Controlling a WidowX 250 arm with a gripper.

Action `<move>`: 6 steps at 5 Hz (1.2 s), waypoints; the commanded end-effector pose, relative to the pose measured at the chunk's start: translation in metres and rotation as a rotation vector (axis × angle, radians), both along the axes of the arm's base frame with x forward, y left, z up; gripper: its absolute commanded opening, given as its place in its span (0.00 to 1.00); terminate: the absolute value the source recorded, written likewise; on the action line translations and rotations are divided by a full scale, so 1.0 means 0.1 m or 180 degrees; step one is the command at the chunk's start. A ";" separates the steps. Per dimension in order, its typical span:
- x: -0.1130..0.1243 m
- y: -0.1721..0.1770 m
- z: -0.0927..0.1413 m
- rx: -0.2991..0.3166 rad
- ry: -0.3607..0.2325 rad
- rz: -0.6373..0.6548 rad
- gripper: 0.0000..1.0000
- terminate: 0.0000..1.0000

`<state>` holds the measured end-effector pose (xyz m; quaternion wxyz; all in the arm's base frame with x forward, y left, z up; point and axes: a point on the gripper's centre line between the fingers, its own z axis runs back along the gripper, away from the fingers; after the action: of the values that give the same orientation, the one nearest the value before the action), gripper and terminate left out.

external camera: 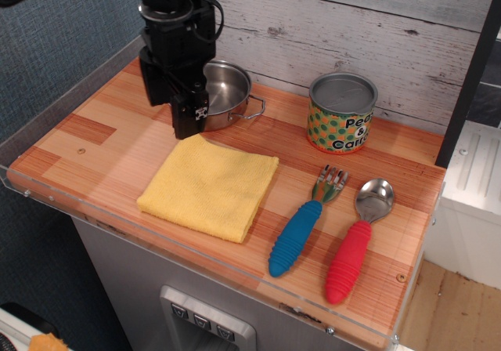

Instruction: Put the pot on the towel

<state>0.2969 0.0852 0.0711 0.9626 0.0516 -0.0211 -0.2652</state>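
The small shiny steel pot (225, 90) stands at the back of the wooden counter by the plank wall, one wire loop handle pointing right. The yellow towel (210, 186) lies flat in front of it, bare. My black gripper (171, 114) hangs open just left of the pot, its fingers (188, 116) pointing down over the pot's left rim and the counter, above the towel's far corner. It holds nothing. The pot's left side is hidden behind the gripper.
A green-and-orange dotted tin can (341, 113) stands at the back right. A blue-handled fork (301, 229) and a red-handled spoon (354, 245) lie at the front right. A clear plastic lip (196, 245) runs along the counter's front edge.
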 end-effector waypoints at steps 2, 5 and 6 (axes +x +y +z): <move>0.52 0.20 -0.13 0.0004 -0.0040 -0.0764 1.00 0.00; 0.70 0.08 -0.30 0.0125 -0.0049 -0.0917 1.00 0.00; 0.74 0.09 -0.32 0.0151 -0.0141 -0.0935 1.00 0.00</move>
<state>0.3671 0.0981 0.0300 0.9130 0.0676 -0.0335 -0.4009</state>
